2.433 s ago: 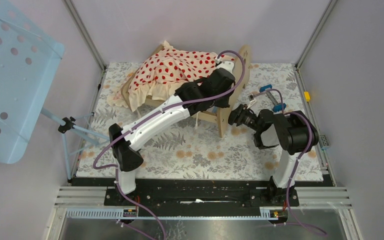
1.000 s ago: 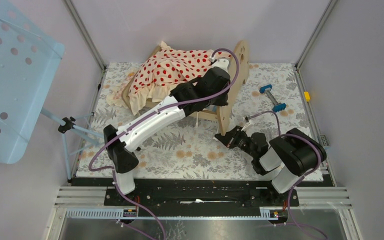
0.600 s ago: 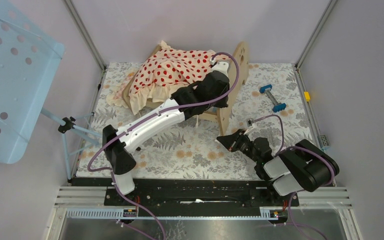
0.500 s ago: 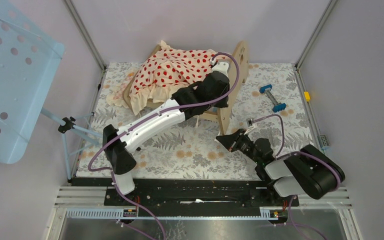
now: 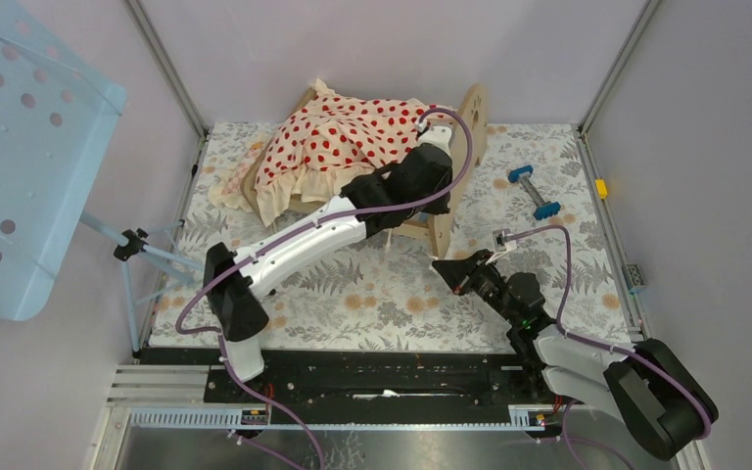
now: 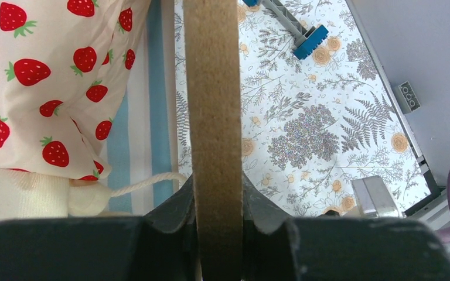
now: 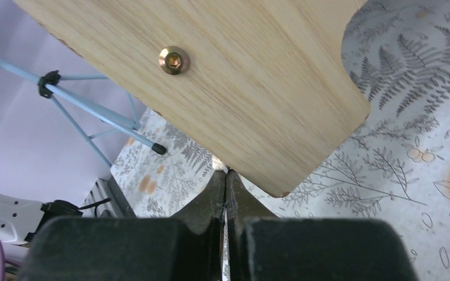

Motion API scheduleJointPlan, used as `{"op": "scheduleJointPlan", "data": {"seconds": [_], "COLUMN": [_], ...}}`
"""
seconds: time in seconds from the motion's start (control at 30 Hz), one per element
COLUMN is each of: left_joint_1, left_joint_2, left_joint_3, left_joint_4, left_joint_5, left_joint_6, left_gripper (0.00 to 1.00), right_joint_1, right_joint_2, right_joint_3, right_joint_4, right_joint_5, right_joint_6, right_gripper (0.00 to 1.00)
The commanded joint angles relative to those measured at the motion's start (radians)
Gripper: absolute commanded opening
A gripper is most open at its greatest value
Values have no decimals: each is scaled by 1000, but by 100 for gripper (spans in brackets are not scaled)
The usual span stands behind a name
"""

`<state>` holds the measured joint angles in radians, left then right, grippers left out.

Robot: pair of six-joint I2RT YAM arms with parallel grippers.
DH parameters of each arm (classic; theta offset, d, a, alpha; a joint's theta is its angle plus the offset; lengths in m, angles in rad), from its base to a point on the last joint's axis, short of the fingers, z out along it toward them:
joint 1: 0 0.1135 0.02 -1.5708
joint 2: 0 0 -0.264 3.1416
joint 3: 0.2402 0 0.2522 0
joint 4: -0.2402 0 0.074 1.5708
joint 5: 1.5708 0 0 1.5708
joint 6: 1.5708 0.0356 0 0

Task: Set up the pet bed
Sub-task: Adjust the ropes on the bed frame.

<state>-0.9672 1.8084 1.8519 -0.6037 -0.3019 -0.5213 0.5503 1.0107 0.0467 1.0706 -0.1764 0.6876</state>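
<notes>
The pet bed [image 5: 392,157] stands at the back of the mat, its light-wood headboard [image 5: 472,116] on the right. A cream ruffled blanket with red spots [image 5: 328,142] lies heaped over it. My left gripper [image 5: 438,137] is shut on the headboard's top edge [image 6: 214,105], which fills the gap between its fingers. Beside the board, the striped mattress [image 6: 146,117] and strawberry-print blanket [image 6: 47,76] show. My right gripper [image 5: 447,267] is shut on a small white thing, low over the mat just in front of the headboard's near leg [image 5: 438,240]. Its tips [image 7: 227,175] lie under the board's lower corner [image 7: 281,134].
A blue dumbbell toy [image 5: 535,192] lies on the mat right of the bed. A pale blue perforated panel [image 5: 20,166] on a thin stand [image 5: 142,250] overhangs the left side. A yellow block [image 5: 600,187] sits at the right frame rail.
The right arm's elbow has swung out and back to the near right corner, while its gripper closed and moved to just in front of the headboard's leg. The left gripper kept its hold on the headboard.
</notes>
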Motion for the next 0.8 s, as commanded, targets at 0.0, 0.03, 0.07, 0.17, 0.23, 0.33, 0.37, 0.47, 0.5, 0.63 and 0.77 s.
{"op": "scheduleJointPlan", "data": {"seconds": [0.0,0.03,0.07,0.17,0.23,0.33,0.37,0.47,0.5,0.63,0.77], "left_joint_1": [10,10,11,9,9,5,3,-13,-20,-46,-80], "left_joint_2": [-18,-14,-10,2,15,40,51,91,104,154,217], "left_joint_3": [-8,-18,-34,-71,-92,-111,-109,-95,-88,-68,-1], "left_joint_4": [310,318,329,363,386,415,421,436,441,467,474], "left_joint_5": [113,121,128,150,163,182,187,198,202,224,247], "left_joint_6": [-112,-117,-121,-130,-140,-151,-154,-158,-157,-158,-157], "left_gripper": [0,0,0,0,0,0,0,0,0,0,0], "right_joint_1": [8,8,8,8,8,8,8,8,8,7,8], "right_joint_2": [36,47,52,46,21,-32,-50,-112,-134,-241,-335], "right_joint_3": [43,45,45,37,36,36,36,27,20,-8,-33], "right_joint_4": [-48,-47,-45,-51,-85,-163,-191,-271,-295,-385,-470], "right_joint_5": [37,34,32,30,37,50,58,85,95,125,170], "right_joint_6": [-28,-25,-19,-6,-8,-13,-13,-8,-4,9,14], "right_gripper": [0,0,0,0,0,0,0,0,0,0,0]}}
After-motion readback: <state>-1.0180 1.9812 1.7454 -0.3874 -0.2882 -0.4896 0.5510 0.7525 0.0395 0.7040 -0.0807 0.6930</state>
